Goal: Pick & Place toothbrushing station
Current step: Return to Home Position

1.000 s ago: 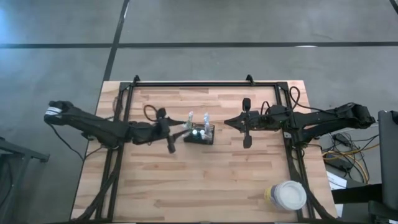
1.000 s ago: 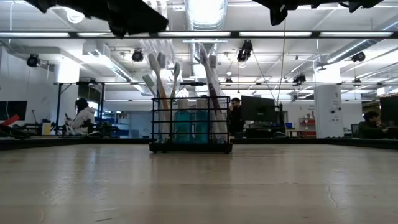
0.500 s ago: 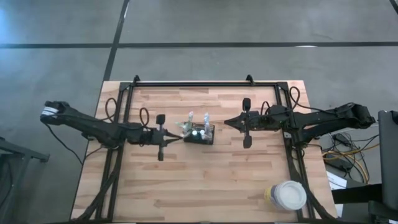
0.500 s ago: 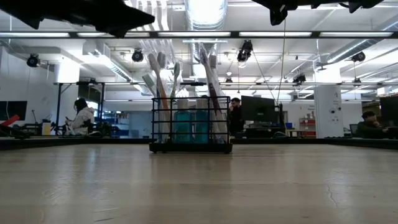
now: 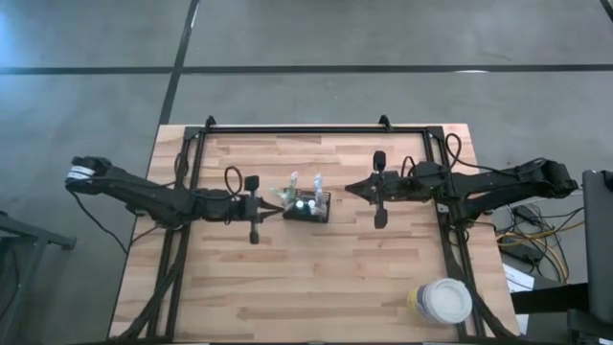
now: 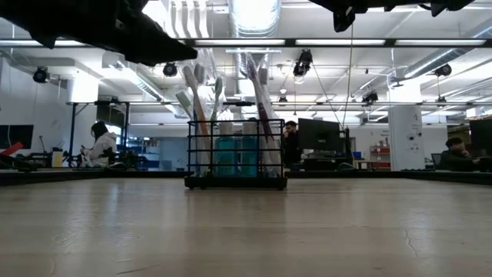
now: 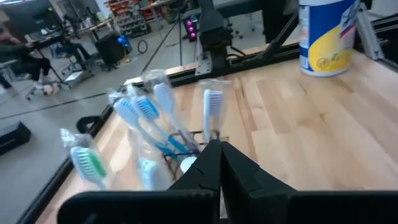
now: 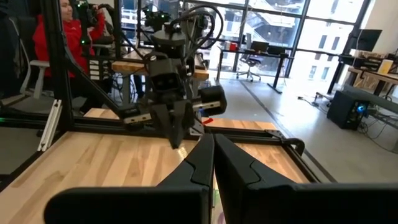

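Note:
The toothbrushing station (image 5: 308, 206) is a small black mesh caddy standing on its base near the table's middle, also clear in the low view (image 6: 236, 154). Several toothbrushes (image 7: 140, 115) stick up out of it, and two teal bottles with white caps stand in it. My left gripper (image 5: 280, 204) is shut, raised and just left of the caddy; its tips (image 7: 217, 149) point at the brushes. I see no touch between them. My right gripper (image 5: 351, 187) is shut and hangs right of the caddy, and its wrist view (image 8: 211, 144) looks across at the left arm.
A round white tub with a yellow label (image 5: 442, 301) stands at the table's near right corner and also shows in the left wrist view (image 7: 326, 34). Black frame rails (image 5: 297, 129) run along the far edge and both sides. People sit in the room beyond (image 8: 68, 37).
My left gripper has turned about its wrist from a slanted to a squared pose. It first drew back a little from the caddy toward the table's left edge, then came slightly closer again. The caddy and the right arm have kept still.

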`<state>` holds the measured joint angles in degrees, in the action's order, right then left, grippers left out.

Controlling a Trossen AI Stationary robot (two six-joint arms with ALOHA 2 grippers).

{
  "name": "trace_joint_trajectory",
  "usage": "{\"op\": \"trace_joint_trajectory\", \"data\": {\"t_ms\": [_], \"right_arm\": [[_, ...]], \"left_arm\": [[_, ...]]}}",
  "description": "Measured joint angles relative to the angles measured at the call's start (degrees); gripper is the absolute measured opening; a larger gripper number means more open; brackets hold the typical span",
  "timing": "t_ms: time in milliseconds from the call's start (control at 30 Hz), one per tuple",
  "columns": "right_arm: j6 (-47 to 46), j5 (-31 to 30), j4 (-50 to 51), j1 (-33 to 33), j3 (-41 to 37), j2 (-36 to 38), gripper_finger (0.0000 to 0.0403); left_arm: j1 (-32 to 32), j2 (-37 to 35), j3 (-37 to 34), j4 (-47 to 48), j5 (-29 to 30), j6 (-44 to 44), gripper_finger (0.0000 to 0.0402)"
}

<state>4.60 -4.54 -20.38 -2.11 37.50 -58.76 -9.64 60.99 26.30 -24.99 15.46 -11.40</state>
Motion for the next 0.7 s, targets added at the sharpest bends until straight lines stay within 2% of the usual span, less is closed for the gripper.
{"op": "trace_joint_trajectory", "data": {"t_ms": [167,300,467,600,700], "right_arm": [[-0.17,0.00,0.65,0.00,0.30,0.37,0.0008],[0.23,0.12,2.12,0.10,0.57,4.60,0.0008],[0.05,1.28,12.20,2.38,-0.04,13.49,0.0008],[0.15,8.12,13.44,4.83,-2.72,22.02,0.0008],[-0.10,9.66,12.65,5.64,-6.37,27.96,0.0008]], "left_arm": [[-0.02,-2.35,2.93,3.56,2.63,-4.22,0.0006],[-0.32,-7.76,9.36,15.88,2.51,-9.24,0.0004],[0.30,-17.05,15.25,27.95,1.42,-16.98,0.0002],[2.04,-25.64,14.69,28.62,0.96,-17.15,0.0002],[3.42,-32.23,11.06,31.17,-5.17,-16.92,0.0002]]}}
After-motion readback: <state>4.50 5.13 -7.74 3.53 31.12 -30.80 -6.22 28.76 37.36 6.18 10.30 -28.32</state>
